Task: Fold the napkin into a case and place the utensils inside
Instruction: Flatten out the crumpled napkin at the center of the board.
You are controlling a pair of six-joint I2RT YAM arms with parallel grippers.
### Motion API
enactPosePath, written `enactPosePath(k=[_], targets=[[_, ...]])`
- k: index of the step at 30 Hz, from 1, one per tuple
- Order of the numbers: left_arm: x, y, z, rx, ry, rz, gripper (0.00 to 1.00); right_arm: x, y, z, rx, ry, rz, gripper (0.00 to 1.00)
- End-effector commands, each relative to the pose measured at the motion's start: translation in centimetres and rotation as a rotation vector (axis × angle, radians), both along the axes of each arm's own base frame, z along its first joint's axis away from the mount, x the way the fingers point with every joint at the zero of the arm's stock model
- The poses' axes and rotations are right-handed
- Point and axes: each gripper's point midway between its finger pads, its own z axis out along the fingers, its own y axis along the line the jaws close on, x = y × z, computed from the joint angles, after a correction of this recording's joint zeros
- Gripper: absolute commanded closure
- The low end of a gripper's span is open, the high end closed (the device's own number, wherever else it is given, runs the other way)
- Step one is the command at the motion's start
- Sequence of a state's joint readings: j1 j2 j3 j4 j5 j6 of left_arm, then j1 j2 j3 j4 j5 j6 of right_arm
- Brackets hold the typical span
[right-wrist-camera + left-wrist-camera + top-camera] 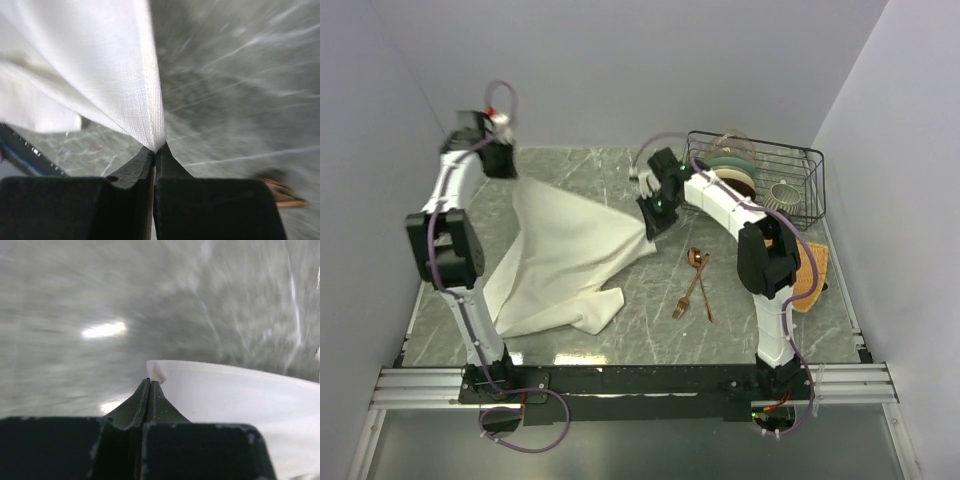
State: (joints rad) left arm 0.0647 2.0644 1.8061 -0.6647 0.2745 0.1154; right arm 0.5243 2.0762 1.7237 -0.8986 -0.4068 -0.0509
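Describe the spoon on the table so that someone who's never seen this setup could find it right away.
Start at the black wire rack in the far right corner of the grey marble table. On the bare tabletop in front of it, two thin copper utensils lie crossed. The spoon is the one with a round bowl at its far end, toward the rack, while the fork ends in tines toward the near edge.

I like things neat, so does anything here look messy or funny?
The napkin isn't flat: the left gripper and right gripper each pinch the cloth and hold it up, while its lower part lies rumpled on the table. The fork and spoon lie crossed beside it. Nothing looks spilled or broken.
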Motion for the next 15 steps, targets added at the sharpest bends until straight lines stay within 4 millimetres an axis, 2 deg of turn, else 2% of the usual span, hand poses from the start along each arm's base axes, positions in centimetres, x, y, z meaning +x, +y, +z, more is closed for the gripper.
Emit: enactPosePath(k=[1, 2, 3, 4, 5, 6, 7, 8, 9, 10, 11, 12, 13, 14, 15], targets=[[0.4, 3.5, 13.8, 0.016, -0.278, 0.003, 0.99, 7.2, -0.1, 9.5, 0.005, -0.356, 0.002, 1.00], [0.0, 3.8, 15.1, 0.018, -0.300, 0.001, 0.99, 8.4, -0.2, 9.8, -0.017, -0.387, -0.006, 1.00], [-0.3, 5.0, 16.8, 0.025, -0.329, 0.017, 0.99, 10.0, 0.3, 12.6, 0.005, -0.468, -0.016, 1.00], [-0.6, 5.5, 17.6, 0.033, -0.344, 0.015, 0.99, 10.4, 0.3, 13.4, -0.008, -0.497, 0.001, 1.00], [-1.6, 5.8, 19.3, 0.035, -0.369, 0.017, 0.99, 11.6, 0.0, 13.7, -0.043, -0.532, -0.011, 1.00], [-2.4, 7.3, 20.4, 0.044, -0.391, 0.041, 0.99, 12.5, 0.2, 16.4, -0.030, -0.611, -0.021, 1.00], [-3.0, 7.9, 21.5, 0.050, -0.418, 0.053, 0.99, 13.4, 0.1, 17.7, -0.037, -0.668, -0.023, 1.00], [-4.2, 8.6, 24.5, 0.081, -0.496, 0.075, 0.99, 13.6, -0.3, 19.9, -0.035, -0.734, -0.039, 1.00], [-5.0, 10.0, 25.1, 0.102, -0.516, 0.111, 0.99, 14.2, -1.2, 21.2, -0.062, -0.792, -0.070, 1.00], [-5.9, 10.5, 26.4, 0.126, -0.554, 0.121, 0.99, 15.1, -1.2, 23.5, -0.049, -0.887, -0.090, 1.00], [-7.7, 10.9, 29.0, 0.157, -0.618, 0.137, 0.99, 14.4, -2.0, 25.8, -0.042, -0.947, -0.104, 1.00], [-8.4, 11.2, 29.8, 0.175, -0.651, 0.147, 0.99, 14.5, -2.6, 27.4, -0.053, -1.005, -0.129, 1.00], [-10.0, 11.0, 31.9, 0.202, -0.716, 0.161, 0.99, 14.0, -2.6, 30.5, -0.029, -1.103, -0.132, 1.00], [-10.7, 10.7, 32.8, 0.203, -0.746, 0.167, 0.99, 14.0, -2.8, 32.6, -0.029, -1.176, -0.137, 1.00], [-12.6, 10.0, 34.8, 0.213, -0.804, 0.171, 0.99, 12.9, -2.7, 34.8, -0.007, -1.228, -0.134, 1.00]])
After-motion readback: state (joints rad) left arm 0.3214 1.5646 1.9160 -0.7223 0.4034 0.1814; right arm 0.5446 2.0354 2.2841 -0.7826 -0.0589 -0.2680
